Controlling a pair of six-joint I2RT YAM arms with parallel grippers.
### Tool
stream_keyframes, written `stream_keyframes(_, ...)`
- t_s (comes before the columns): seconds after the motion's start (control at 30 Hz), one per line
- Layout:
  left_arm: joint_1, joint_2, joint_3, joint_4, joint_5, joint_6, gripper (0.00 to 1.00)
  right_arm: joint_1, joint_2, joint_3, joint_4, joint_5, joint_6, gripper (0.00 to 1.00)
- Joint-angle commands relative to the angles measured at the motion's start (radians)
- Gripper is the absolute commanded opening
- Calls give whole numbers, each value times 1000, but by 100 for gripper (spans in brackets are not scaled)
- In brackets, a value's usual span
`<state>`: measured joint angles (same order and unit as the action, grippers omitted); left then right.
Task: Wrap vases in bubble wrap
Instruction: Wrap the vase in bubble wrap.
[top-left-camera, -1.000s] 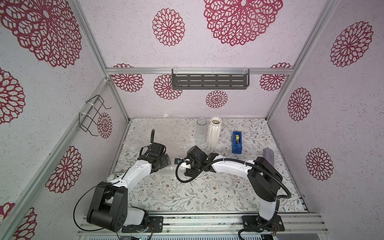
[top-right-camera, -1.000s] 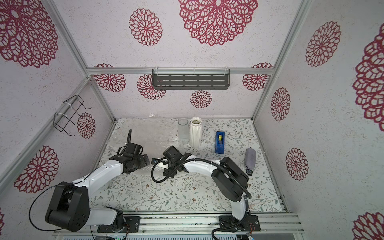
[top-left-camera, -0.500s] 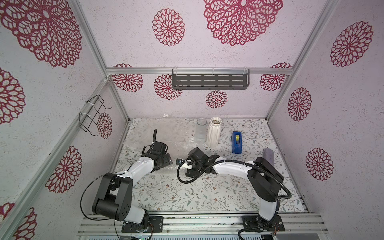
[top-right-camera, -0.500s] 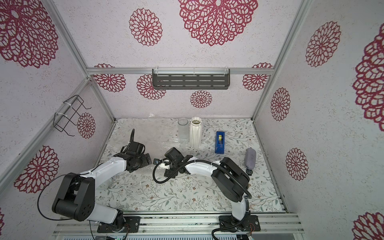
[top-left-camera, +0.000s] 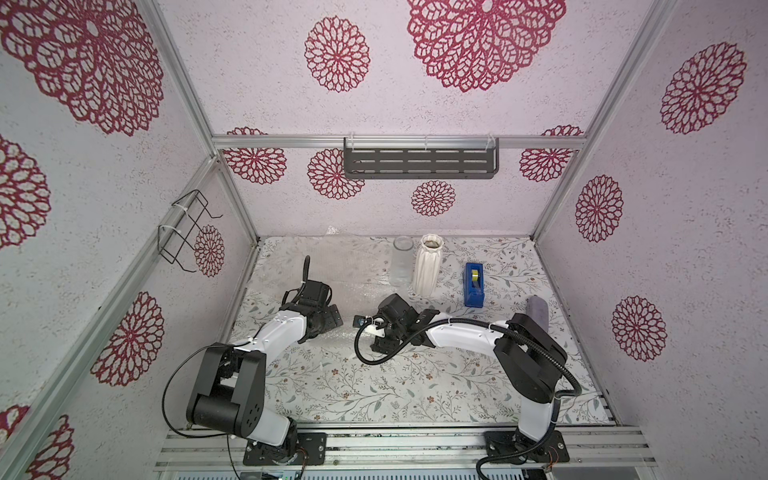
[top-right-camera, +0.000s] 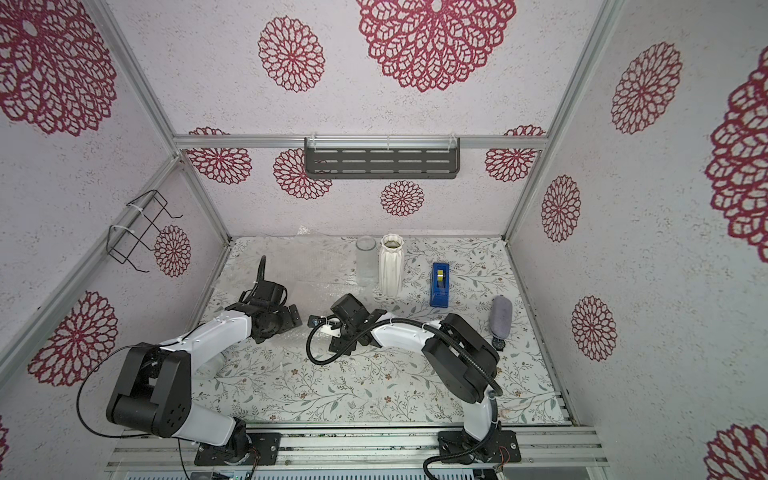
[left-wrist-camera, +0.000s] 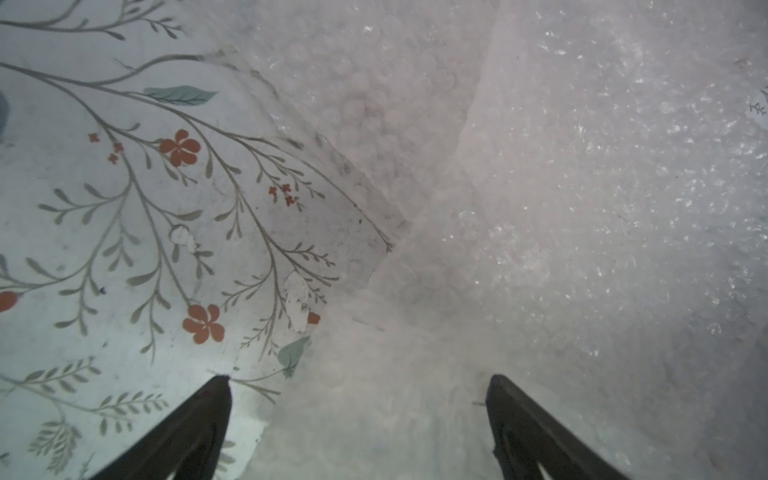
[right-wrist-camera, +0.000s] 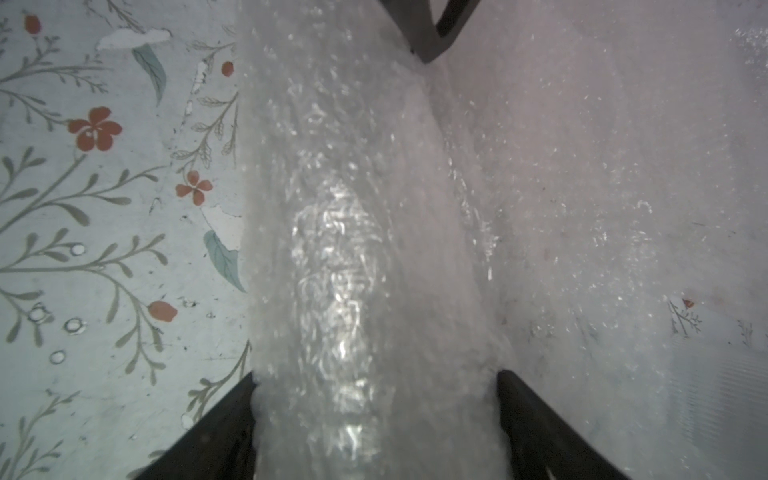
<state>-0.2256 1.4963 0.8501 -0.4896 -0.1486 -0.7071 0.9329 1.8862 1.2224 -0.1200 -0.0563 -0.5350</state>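
Pale walls (top-left-camera: 257, 83) with crimson rosettes — dark slotted shelf (top-left-camera: 419, 163), wire rack (top-left-camera: 187, 232), floral-print tabletop (top-left-camera: 374, 386).

The table (top-left-camera: 374, 386) is free in front; behind (mid-back) stand the white vase (top-left-camera: 426, 270) and tape dispenser (top-left-camera: 475, 286).

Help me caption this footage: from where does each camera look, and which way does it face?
Top views: high above the arms' bases, facing down toward the back wall, over table and white vase; left arm and right arm show whole.
Left wrist: on the left arm, looking past its open left pincer at bubble wrap; two fingertips show.
Right wrist: on the right arm, looking past the right pincer open around a wrapped roll; two fingertips show.
Shared: wrist views both show bubble wrap and table.
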Motion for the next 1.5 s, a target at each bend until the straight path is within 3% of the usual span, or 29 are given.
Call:
stream_keyframes(0.0, 10, -99, -5, -17, -46, -16, 98, -3, 67, -38, -185, -11, 90, 84)
stream_keyframes(0.2, 11, -271, -62, -32, -116, -47, 98, -2, 56, -32, -204, -28, 224, 79)
stream_keyframes(0.33, 12, -291, -84, -38, -99, -53, 98, -2, 47, -38, -208, -39, 328, 77)
stream_keyframes(0.9, -1, -138, -42, 41, 47, -52, 98, 38, 48, 3, -164, -71, 840, 74)
stream_keyframes(1.47, -10, -13, 6, 183, 175, -91, 98, 58, 39, -45, -32, -67, 1021, 81)
